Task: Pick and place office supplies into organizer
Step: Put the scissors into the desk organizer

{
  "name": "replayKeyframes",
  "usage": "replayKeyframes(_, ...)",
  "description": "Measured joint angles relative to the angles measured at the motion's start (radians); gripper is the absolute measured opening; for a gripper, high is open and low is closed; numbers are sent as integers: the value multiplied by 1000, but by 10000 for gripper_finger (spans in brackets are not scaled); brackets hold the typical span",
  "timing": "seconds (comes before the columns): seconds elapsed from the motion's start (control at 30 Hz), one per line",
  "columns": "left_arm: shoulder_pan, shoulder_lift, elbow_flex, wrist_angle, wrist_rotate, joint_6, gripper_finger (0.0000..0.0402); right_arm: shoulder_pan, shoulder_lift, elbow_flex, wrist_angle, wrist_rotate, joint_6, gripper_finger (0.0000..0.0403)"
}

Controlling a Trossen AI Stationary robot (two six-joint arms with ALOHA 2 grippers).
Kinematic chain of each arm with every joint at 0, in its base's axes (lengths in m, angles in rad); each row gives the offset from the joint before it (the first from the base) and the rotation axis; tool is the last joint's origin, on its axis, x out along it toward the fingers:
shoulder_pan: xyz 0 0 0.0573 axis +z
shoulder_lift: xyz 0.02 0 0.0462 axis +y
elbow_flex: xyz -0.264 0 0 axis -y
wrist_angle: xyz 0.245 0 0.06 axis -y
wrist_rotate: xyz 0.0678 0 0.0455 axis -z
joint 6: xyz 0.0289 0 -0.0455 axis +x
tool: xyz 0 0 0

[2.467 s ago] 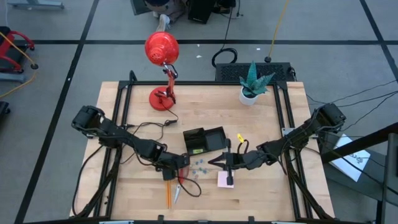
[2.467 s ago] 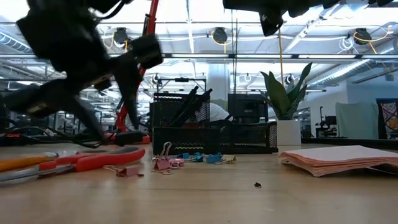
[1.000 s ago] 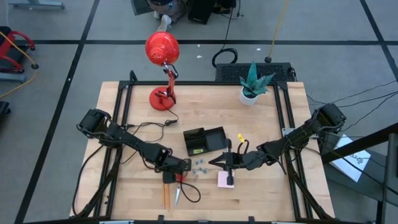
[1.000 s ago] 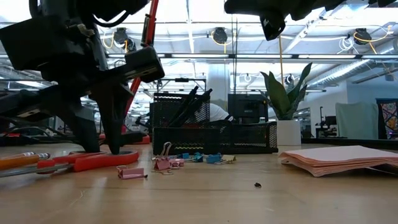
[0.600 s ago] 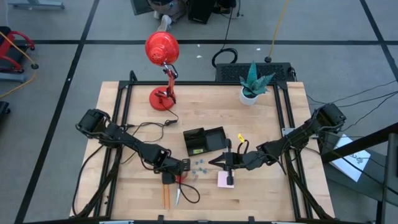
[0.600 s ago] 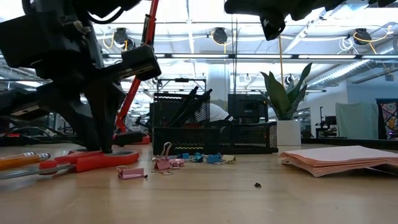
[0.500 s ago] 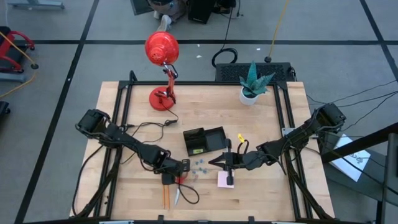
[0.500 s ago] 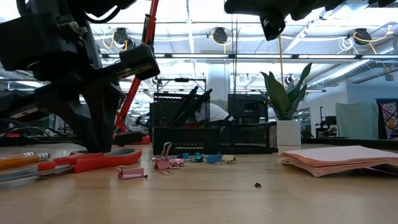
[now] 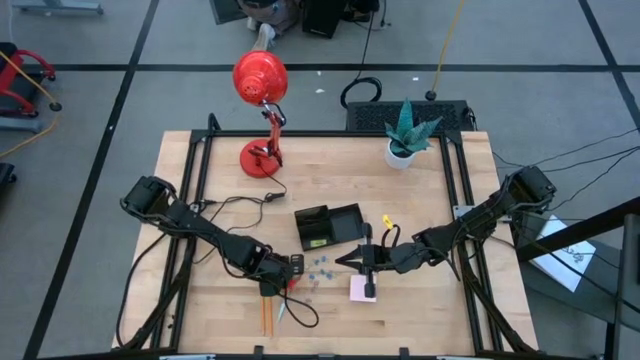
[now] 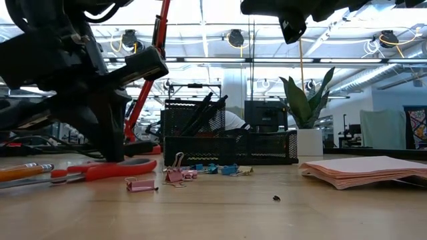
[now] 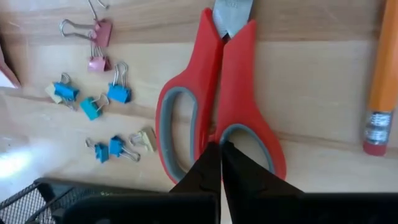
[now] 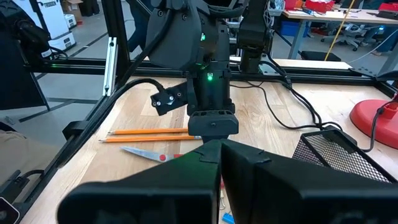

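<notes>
Scissors [image 11: 217,118] blades cut off; left claw [image 11: 221,163] clamped together on handles

The left arm reached low across the worktop, its tool [image 9: 283,283] down at the surface with fingers [image 11: 208,168] pressed together, while the right arm stretched inward, its tool [image 9: 364,262] raised and likewise closed.
</notes>
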State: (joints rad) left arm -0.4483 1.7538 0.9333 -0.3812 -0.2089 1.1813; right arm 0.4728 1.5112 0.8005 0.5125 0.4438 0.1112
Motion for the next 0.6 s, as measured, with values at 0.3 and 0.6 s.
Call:
replayKeyframes(0.3,-20,-1,4,-13,-42,-3,1,0,0,0,0,0,0,2)
replayKeyframes(0.6,-21,-1,59,-106,-27,-44,24,0,0,0,1,0,0,2)
